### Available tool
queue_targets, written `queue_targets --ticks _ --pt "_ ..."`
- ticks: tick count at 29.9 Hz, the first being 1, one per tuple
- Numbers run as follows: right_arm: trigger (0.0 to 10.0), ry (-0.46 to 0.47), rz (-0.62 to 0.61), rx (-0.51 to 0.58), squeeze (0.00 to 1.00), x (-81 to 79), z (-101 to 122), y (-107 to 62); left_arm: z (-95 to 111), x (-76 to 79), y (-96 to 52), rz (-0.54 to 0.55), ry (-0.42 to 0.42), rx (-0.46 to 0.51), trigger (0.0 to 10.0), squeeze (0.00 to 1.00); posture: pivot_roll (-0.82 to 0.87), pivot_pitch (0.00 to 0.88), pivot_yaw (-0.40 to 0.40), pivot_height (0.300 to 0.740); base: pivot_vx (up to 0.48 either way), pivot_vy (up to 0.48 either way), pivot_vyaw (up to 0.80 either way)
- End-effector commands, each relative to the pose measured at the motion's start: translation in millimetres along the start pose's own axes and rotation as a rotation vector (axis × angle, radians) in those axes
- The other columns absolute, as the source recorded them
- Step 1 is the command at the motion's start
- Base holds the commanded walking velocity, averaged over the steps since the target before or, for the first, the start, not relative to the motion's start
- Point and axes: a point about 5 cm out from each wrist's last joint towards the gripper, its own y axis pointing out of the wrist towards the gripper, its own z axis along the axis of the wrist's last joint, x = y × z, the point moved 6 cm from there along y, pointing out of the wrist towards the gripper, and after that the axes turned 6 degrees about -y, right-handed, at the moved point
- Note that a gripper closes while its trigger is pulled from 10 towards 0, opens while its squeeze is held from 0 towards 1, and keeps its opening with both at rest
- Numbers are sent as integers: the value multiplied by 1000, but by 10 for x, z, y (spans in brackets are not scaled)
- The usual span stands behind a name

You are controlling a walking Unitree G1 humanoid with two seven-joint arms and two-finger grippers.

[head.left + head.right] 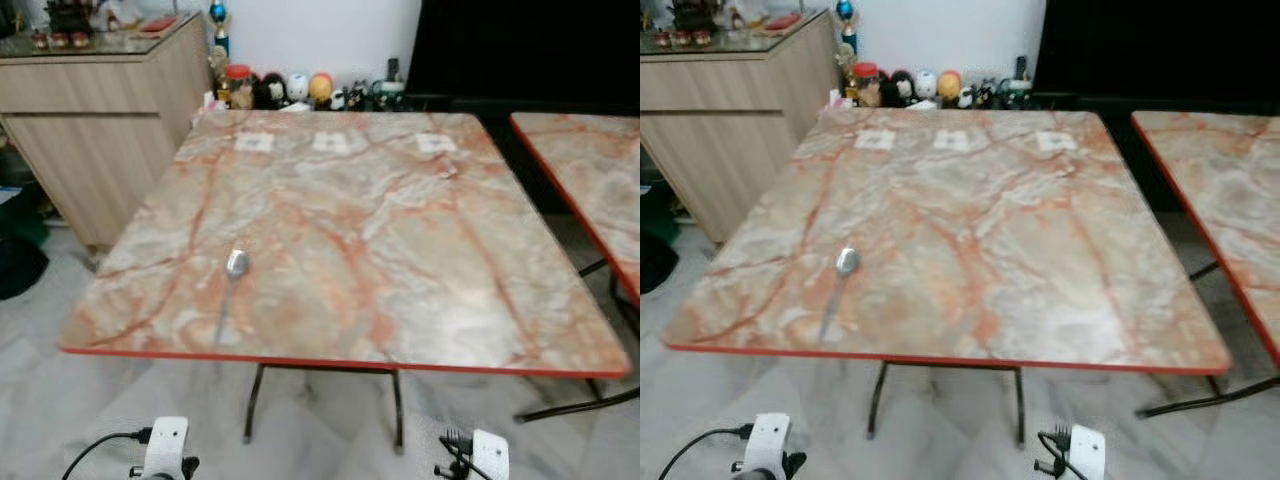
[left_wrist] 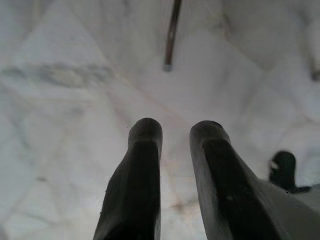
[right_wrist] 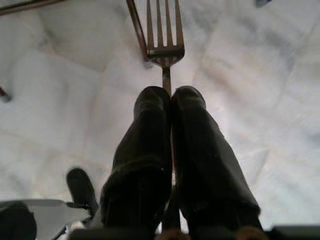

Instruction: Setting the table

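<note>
A metal spoon [image 1: 232, 283] lies on the marble-patterned table [image 1: 400, 230], near its front left edge, bowl pointing away from me. Both arms hang low below the table's front edge; their white wrist housings show at the bottom of the eye views. My right gripper [image 3: 171, 97] is shut on the handle of a metal fork [image 3: 165, 35], whose tines stick out past the fingertips over the pale floor. My left gripper [image 2: 176, 131] is open with nothing between its fingers, pointing down at the floor.
A second marble table [image 1: 590, 180] stands to the right. A wooden cabinet [image 1: 100, 110] is at the back left, and small figurines [image 1: 290, 90] line the wall behind the table. The black metal table legs [image 1: 252, 400] rise from the pale tiled floor.
</note>
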Motion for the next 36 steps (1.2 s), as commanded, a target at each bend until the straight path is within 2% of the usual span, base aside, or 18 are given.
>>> queue_targets --ticks 1,4,7,11,26,36 --pt "10000 -2 15 -4 0 -87 19 8 -58 -43 -11 9 4 -24 10000 0 27 24 -13 740 0 -420 0" --pt "10000 -6 19 5 0 -139 96 22 -55 -33 -9 6 7 -24 10000 0 24 32 -11 740 0 -421 0" --pt "10000 -12 14 -1 0 -57 28 8 -52 -30 -8 6 4 -23 10000 0 25 37 -15 740 0 -419 0" --pt "10000 -20 12 -6 0 -37 7 5 -52 -26 -8 5 3 -23 10000 0 25 37 -15 740 0 -422 0" --pt "10000 -32 17 -9 0 -45 -5 3 -63 -18 -9 1 6 -25 10000 0 27 35 -15 740 0 -422 0" --pt "10000 -34 30 6 0 -155 180 38 -93 -14 -14 -4 16 -34 10000 0 27 8 -9 740 0 -423 0"
